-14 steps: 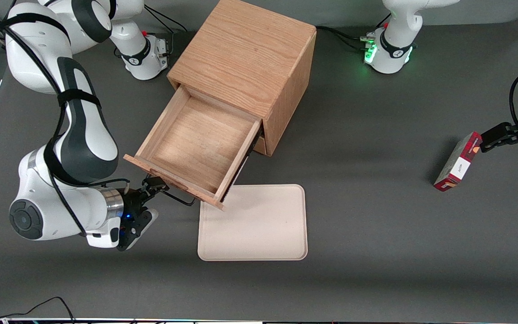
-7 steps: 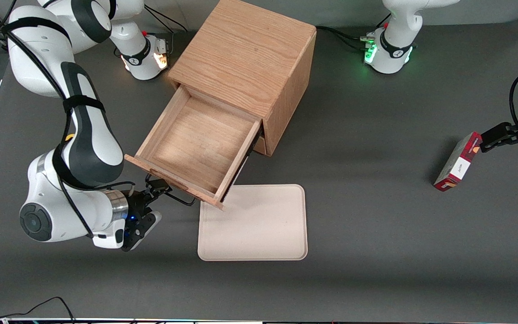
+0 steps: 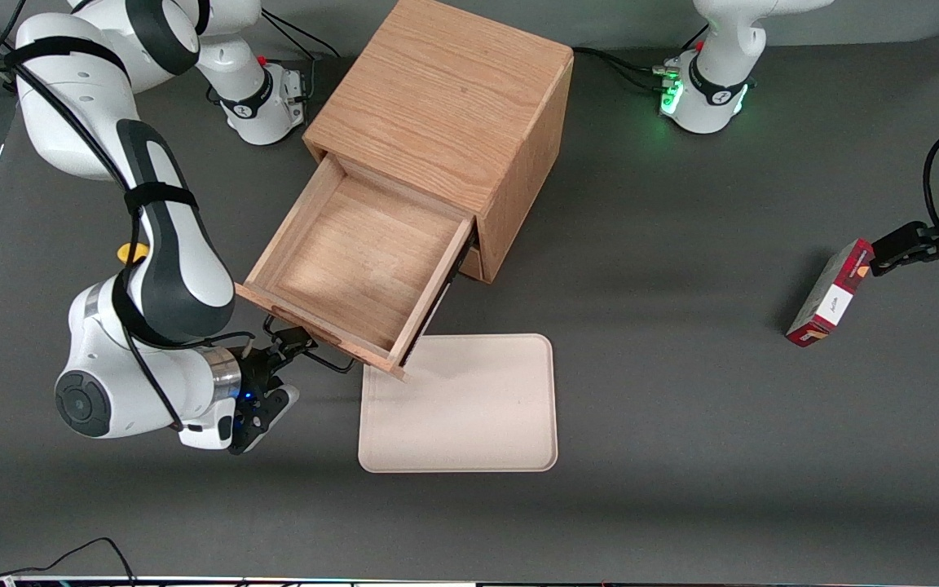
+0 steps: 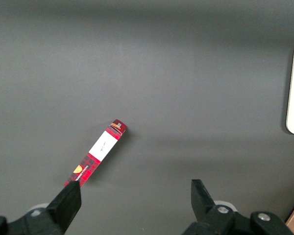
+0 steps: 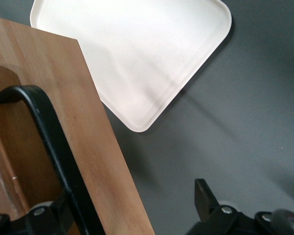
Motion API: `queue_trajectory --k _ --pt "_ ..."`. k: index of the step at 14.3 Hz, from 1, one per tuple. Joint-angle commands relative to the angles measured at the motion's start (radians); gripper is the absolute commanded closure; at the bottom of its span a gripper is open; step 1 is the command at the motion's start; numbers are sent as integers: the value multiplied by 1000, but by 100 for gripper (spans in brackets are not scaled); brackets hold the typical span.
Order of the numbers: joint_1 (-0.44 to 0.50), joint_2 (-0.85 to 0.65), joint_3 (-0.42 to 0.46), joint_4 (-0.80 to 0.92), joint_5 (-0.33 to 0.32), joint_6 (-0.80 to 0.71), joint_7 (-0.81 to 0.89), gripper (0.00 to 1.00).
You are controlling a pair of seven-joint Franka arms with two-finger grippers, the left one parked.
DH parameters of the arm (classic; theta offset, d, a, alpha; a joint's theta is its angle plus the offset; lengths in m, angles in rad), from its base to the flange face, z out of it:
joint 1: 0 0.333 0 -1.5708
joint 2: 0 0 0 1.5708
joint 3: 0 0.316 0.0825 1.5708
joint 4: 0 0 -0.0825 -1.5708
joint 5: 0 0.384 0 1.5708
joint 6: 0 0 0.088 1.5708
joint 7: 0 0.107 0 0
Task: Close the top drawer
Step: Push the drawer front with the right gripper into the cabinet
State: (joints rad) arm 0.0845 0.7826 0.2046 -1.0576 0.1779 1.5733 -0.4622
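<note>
The top drawer (image 3: 355, 261) stands pulled far out of the oak cabinet (image 3: 445, 98) and is empty inside. Its flat front (image 3: 315, 326) faces the front camera, with the thin black bar handle (image 3: 327, 360) on it. My right gripper (image 3: 292, 344) is open and sits at the handle's end toward the working arm, close against the drawer front. In the right wrist view the handle (image 5: 49, 147) runs across the oak front (image 5: 98, 161). One finger lies against the handle. The other fingertip (image 5: 204, 195) is over bare table. The gripper (image 5: 134, 205) holds nothing.
A cream tray (image 3: 469, 408) lies flat on the grey table just nearer the front camera than the drawer's corner; it also shows in the right wrist view (image 5: 137, 49). A red box (image 3: 828, 293) is toward the parked arm's end of the table.
My right arm's elbow and wrist have swung closer to the drawer. The gripper has stayed at the handle, and the drawer has hardly moved.
</note>
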Motion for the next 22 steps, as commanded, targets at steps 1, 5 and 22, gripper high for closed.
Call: queue_trajectory --k 1,5,22 --pt "-12 -91 4 -134 66 45 20 0" --pt "-11 -176 4 -249 104 76 36 0" --pt "-6 -482 56 -695 209 249 122 0"
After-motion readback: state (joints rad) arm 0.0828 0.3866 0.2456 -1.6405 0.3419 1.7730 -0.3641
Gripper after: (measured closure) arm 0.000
